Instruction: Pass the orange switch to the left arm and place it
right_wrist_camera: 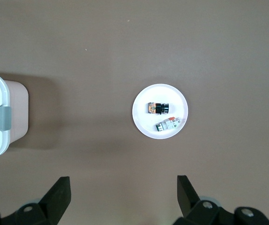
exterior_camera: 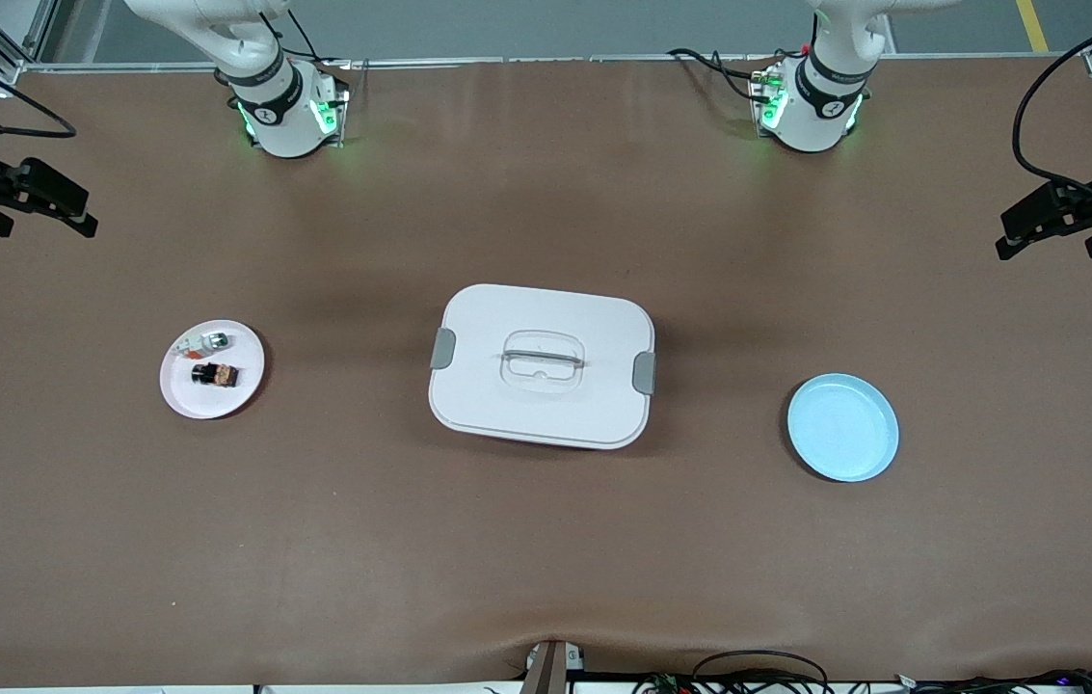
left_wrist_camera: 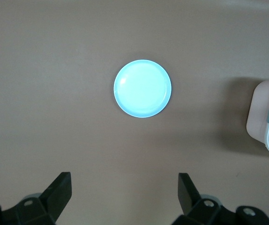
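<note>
I saw the orange switch (exterior_camera: 215, 374) on the white plate (exterior_camera: 181, 396) w/ a white-silver part (exterior_camera: 211, 340), toward right arm's end. Box (exterior_camera: 543, 366) sat mid-table. Left gripper (exterior_camera: 1047, 224) & right gripper (exterior_camera: 42, 200) hung spread wide, holding nothing, over table ends.

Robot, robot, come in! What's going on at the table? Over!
Left claw open, high over table's left-arm end; right claw open, over right-arm end. Orange switch untouched on white plate. Box sits between it and blue plate.

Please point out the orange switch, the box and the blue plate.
orange switch (exterior_camera: 215, 374), front view, its black body.
box (exterior_camera: 507, 405), front view, bare lid near its edge.
blue plate (exterior_camera: 842, 427), front view, its bare middle.
</note>
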{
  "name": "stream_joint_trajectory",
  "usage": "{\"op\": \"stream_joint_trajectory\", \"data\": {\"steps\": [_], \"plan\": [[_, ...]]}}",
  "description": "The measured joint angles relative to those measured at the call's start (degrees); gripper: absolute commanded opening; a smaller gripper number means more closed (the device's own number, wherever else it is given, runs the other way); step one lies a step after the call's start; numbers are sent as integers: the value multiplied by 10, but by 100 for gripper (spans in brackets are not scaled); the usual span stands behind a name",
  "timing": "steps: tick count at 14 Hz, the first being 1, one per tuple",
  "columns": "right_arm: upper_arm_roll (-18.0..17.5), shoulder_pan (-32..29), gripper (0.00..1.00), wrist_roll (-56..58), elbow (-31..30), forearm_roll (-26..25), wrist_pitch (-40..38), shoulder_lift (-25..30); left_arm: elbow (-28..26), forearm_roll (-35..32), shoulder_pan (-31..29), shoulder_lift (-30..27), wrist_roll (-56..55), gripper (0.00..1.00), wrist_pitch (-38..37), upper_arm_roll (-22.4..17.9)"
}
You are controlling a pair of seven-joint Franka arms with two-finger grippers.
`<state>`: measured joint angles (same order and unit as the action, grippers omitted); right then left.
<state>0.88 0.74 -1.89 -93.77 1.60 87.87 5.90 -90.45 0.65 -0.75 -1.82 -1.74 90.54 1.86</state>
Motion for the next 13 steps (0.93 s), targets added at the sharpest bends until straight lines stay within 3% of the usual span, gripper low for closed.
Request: {"op": "stream_joint_trajectory", "data": {"steps": [13], "plan": [[5,-2,100,2,-3,0,14,0,0,0,0,0,0,100,0,0]]}}
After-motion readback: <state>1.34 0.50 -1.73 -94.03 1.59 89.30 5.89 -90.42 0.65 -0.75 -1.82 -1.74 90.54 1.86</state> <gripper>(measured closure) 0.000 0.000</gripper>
